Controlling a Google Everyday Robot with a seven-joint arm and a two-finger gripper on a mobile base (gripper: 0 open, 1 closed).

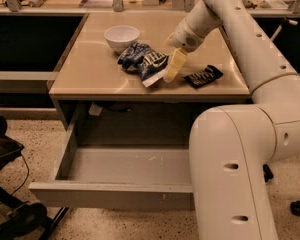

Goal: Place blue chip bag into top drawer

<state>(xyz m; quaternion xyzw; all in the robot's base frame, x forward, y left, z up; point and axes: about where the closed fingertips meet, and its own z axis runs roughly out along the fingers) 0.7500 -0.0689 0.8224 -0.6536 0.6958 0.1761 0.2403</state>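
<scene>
Drawer [110,195] pulled open. Bag [140,60] on surface [90,74], not yet lifted. End effector [173,68] low at bag's right edge, perhaps touching; wide open. Grasp, carry, drop all remain

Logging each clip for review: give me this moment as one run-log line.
gripper: at white edge of blue chip bag | bag: on table | top drawer: open, bag not inside
</scene>
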